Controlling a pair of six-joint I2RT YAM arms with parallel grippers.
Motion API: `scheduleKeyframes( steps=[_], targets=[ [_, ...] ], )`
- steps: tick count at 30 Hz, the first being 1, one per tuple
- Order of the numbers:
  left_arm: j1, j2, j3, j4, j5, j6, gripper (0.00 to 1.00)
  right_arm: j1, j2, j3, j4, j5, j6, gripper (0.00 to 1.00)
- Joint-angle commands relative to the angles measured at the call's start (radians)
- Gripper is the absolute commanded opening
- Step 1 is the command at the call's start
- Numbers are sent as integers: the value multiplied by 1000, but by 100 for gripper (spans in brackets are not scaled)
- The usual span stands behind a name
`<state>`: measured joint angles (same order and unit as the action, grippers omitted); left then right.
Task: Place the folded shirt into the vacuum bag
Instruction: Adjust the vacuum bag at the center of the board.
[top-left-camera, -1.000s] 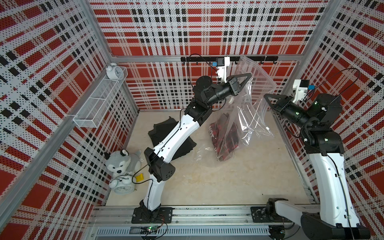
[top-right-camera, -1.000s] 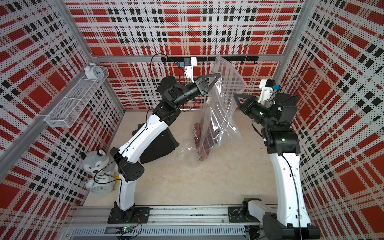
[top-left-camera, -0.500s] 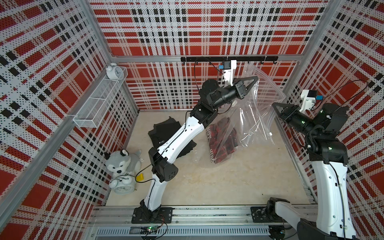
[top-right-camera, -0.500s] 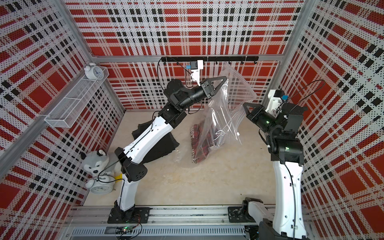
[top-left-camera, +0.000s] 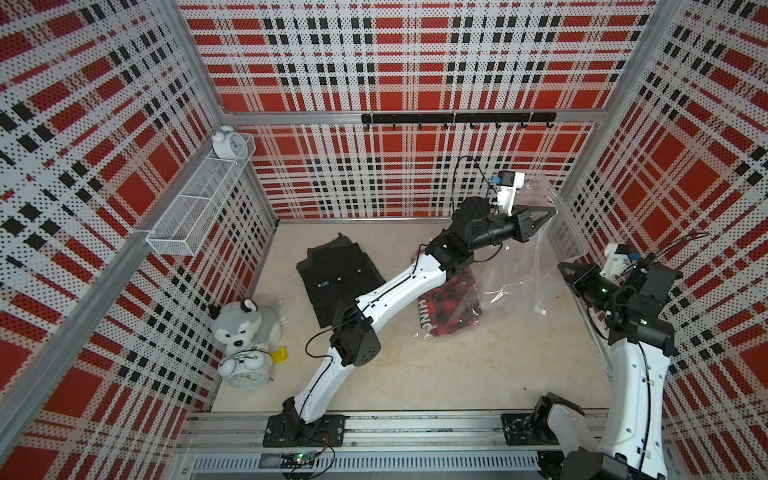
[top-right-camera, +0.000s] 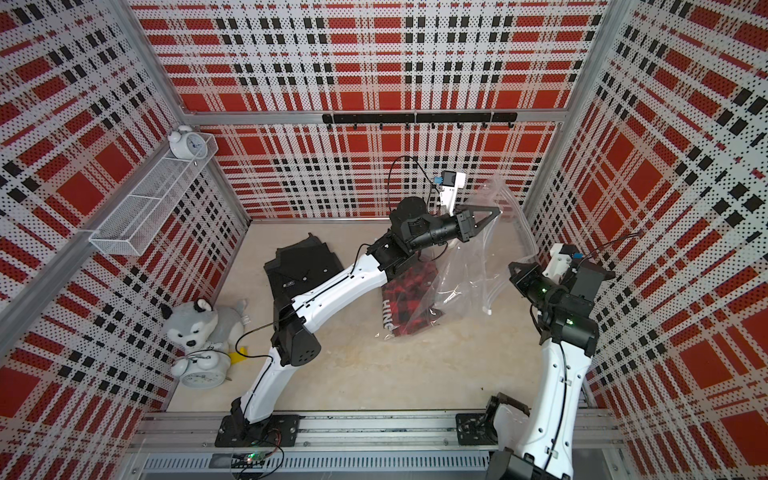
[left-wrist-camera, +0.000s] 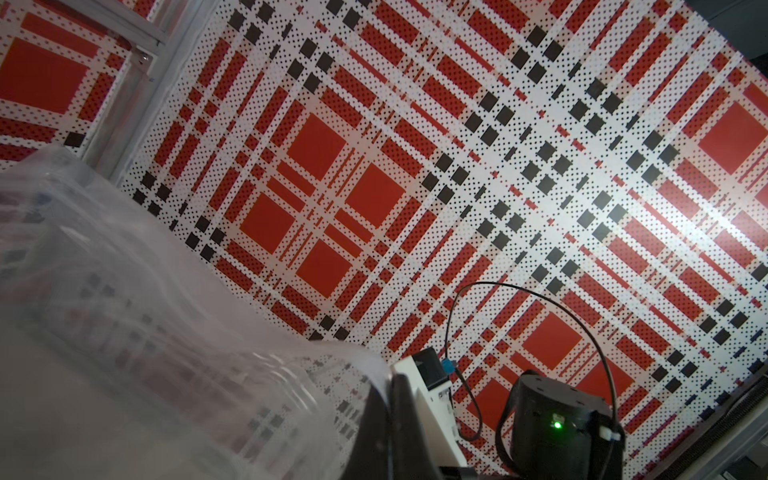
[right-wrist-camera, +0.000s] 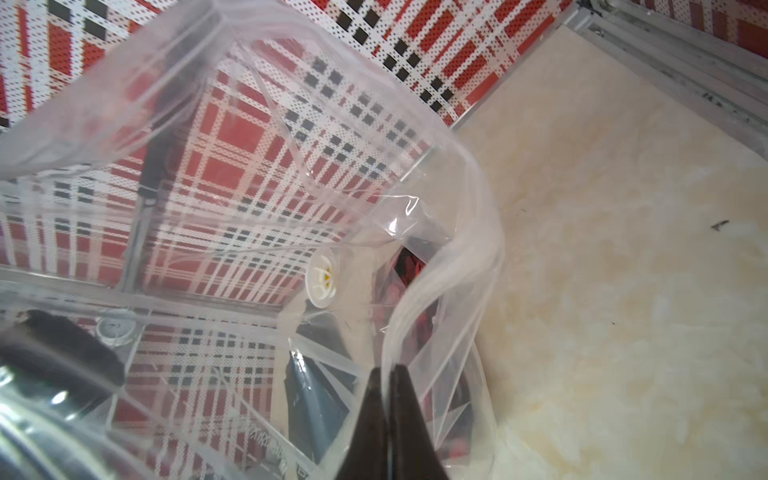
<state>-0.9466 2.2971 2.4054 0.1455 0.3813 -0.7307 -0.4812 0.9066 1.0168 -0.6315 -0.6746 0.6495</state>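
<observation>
The vacuum bag (top-left-camera: 519, 266), clear and crinkled, with a round white valve disc (right-wrist-camera: 321, 280), is held up over the bench (top-left-camera: 457, 374). Its lower end rests there around the red plaid folded shirt (top-left-camera: 451, 307). Its rim is pinched in both closed pairs: the left jaws at the raised far edge, the right jaws at the lower edge.

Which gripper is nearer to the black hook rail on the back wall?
Left. The left gripper is below the hook rail, near the back wall; the right gripper is farther forward, away from it.
</observation>
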Motion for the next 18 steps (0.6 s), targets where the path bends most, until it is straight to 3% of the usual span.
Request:
scheduleKeyframes(
  steps=[1,11,15,18],
  targets=[
    [6,30,-27,40,-36,20,0,-7,-3,-67,-5,17,-47,0],
    [42,43,-55,49,-18,17,0,7,-37,-257,136,-90,9,0],
    [52,-6,-57,25,-14,26,0,83,-42,-244,155,-132,36,0],
    [56,-50,-58,6,-15,42,0,151,-52,-188,111,-77,40,0]
  ],
)
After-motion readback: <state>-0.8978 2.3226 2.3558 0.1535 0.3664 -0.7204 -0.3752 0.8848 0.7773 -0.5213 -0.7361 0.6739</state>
